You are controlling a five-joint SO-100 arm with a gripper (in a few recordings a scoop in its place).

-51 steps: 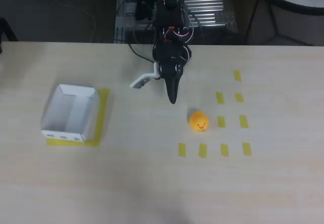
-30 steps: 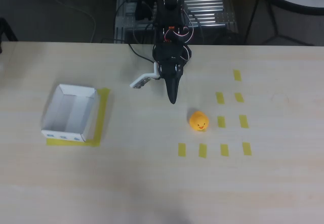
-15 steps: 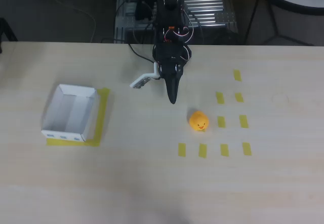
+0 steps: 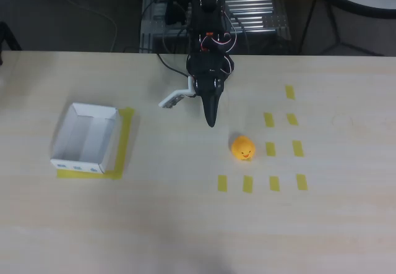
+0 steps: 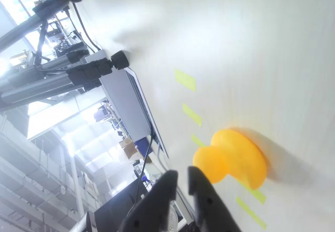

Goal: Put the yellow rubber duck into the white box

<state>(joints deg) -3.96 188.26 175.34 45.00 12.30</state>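
- In the overhead view the small, rounded orange-yellow rubber duck point(image 4: 243, 148) sat on the pale wooden table point(image 4: 185, 224), lower right of the black fingertip of the two-finger gripper point(image 4: 211, 120), near it but apart.
- The duck had no marked long axis from above; its dark face was turned toward the picture's bottom edge.
- In the wrist view the duck point(image 5: 230, 159) showed just past the dark fingers point(image 5: 204, 200), off to their right.
- Those fingers lay close together with only a thin gap, holding nothing.
- The black arm reached from the table's far edge, the gripper pointing down the picture and a little short of the duck.
- The shallow, square, open-topped white cardboard box point(image 4: 86, 138) stood well apart at the left, on a flat yellow tape outline point(image 4: 125, 139).
- Short yellow tape strips point(image 4: 270, 148) lay beside the duck on its right and below.
- Judged from this, the fingers would have to spread and shift lower right before closing.
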